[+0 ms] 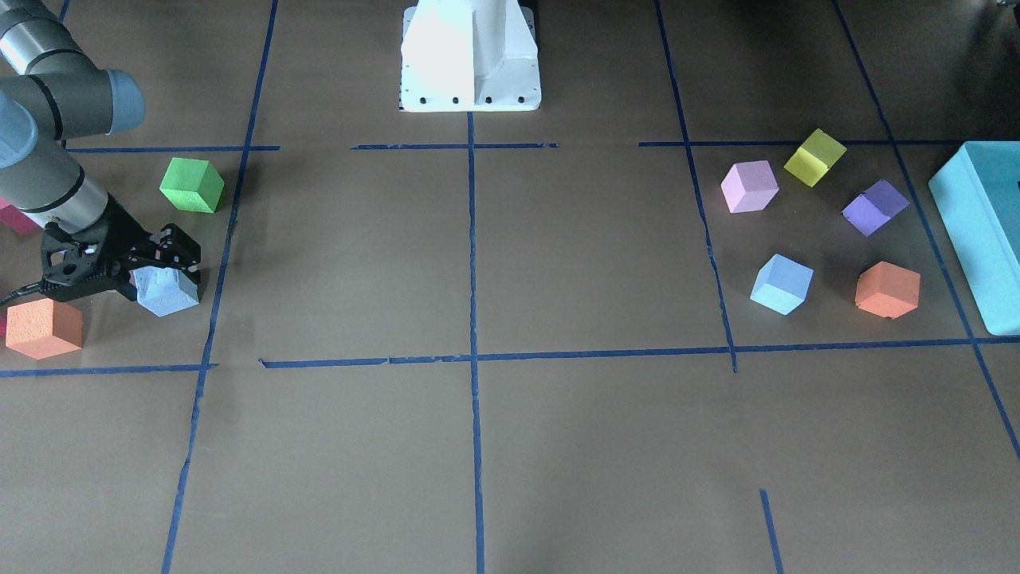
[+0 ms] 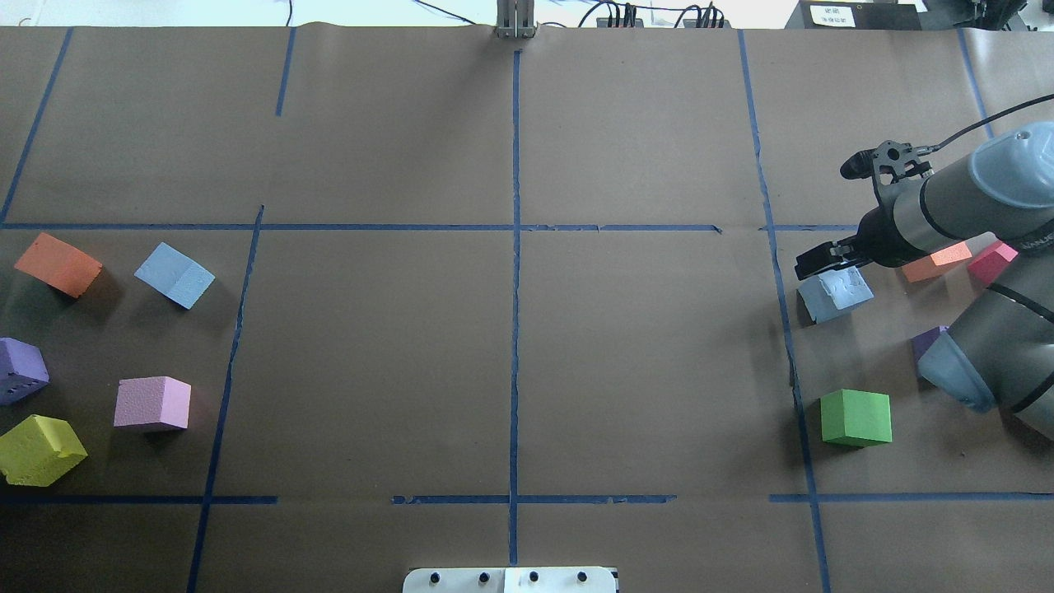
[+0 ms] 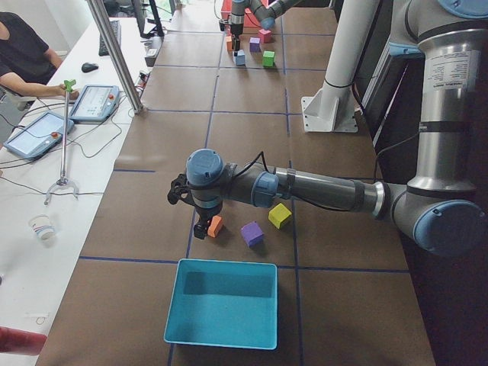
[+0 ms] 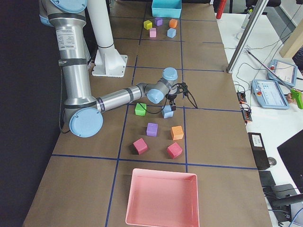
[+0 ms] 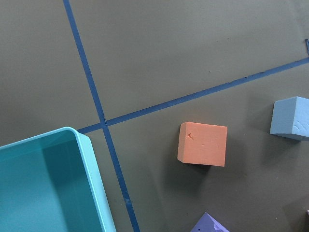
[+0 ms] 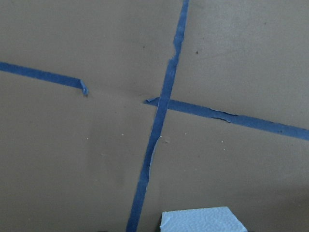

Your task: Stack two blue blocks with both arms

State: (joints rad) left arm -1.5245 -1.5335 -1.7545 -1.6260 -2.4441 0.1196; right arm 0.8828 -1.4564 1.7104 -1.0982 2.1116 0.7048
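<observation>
One blue block (image 1: 169, 293) lies on the robot's right side of the table, its top dented. My right gripper (image 1: 163, 285) is low over it, open; it also shows in the overhead view (image 2: 826, 265) by the block (image 2: 836, 295). The right wrist view shows only the block's top (image 6: 203, 220). The other blue block (image 1: 782, 284) (image 2: 174, 275) sits free on the robot's left side. My left gripper (image 3: 200, 227) hangs above an orange cube (image 3: 216, 226) there; I cannot tell if it is open or shut.
Around the free blue block lie orange (image 1: 888, 289), purple (image 1: 875, 207), pink (image 1: 749, 186) and yellow (image 1: 814, 157) cubes, and a teal box (image 1: 976, 231). Near the right gripper are a green cube (image 1: 192, 185), an orange cube (image 1: 45, 328) and a pink cube (image 4: 161, 201).
</observation>
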